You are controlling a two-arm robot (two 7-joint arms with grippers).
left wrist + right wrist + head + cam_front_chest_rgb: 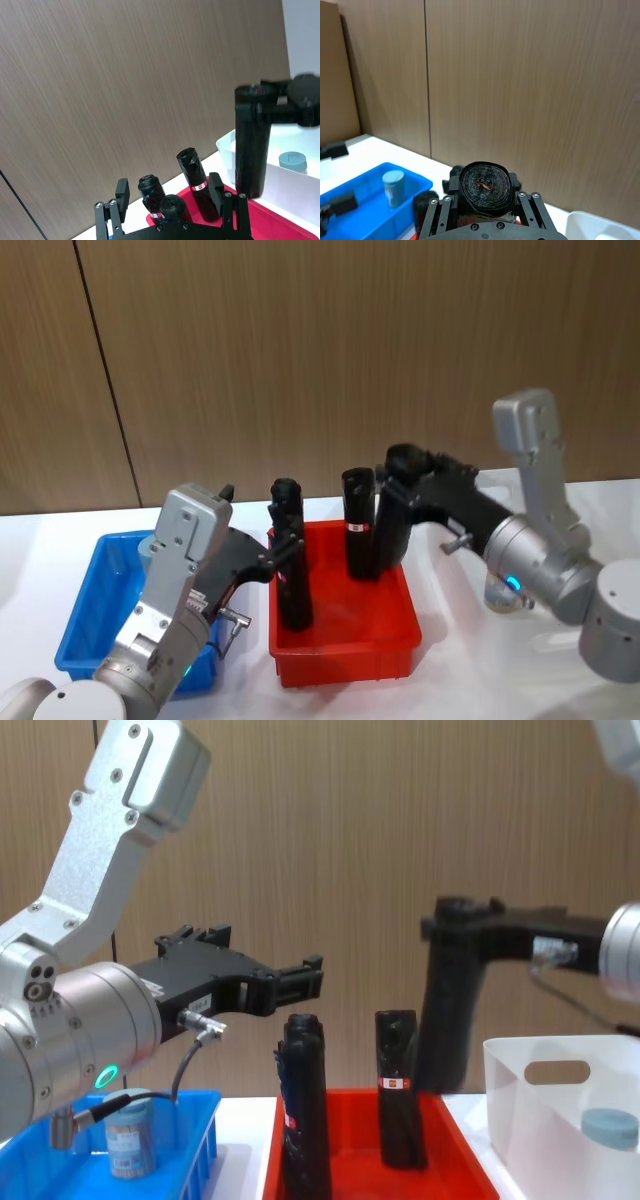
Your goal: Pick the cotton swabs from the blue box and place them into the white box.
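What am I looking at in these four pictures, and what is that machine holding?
It is a two-armed robot, filmed from its head, its chest and each wrist. On the white table stand a blue box, a red tray of black rolls and a white box. The right gripper is clamped on one black roll, held upright over the tray. The left gripper hangs open and empty above the tray. One tub of cotton swabs sits in the blue box; another already lies in the white one.
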